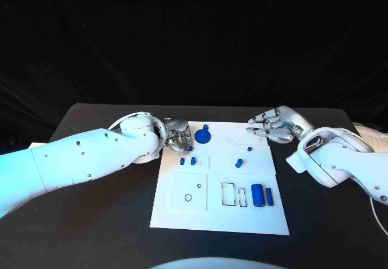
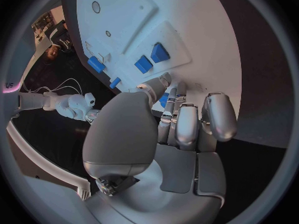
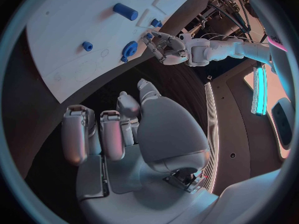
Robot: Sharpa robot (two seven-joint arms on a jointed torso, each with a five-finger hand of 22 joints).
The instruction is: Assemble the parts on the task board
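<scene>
The white task board (image 1: 218,216) lies mid-table, also seen as board (image 2: 206,35) and board (image 3: 62,25). My left hand (image 1: 176,138) hovers at its far left corner beside a small blue part (image 2: 163,100), holding nothing; the same hand (image 3: 165,47) appears in the right wrist view. My right hand (image 1: 272,126) hangs just off the far right corner, fingers loosely bent, holding nothing. A round blue disc (image 1: 203,135) lies beside the left hand. Two small blue blocks (image 1: 188,161), a peg (image 1: 239,162) and a blue cylinder (image 1: 258,194) rest on the board.
A thin blue bar (image 1: 269,195) lies right of the cylinder, next to outlined slots (image 1: 232,195). A square plate with holes (image 1: 188,190) takes the board's near left. Black table (image 1: 97,224) surrounds the board.
</scene>
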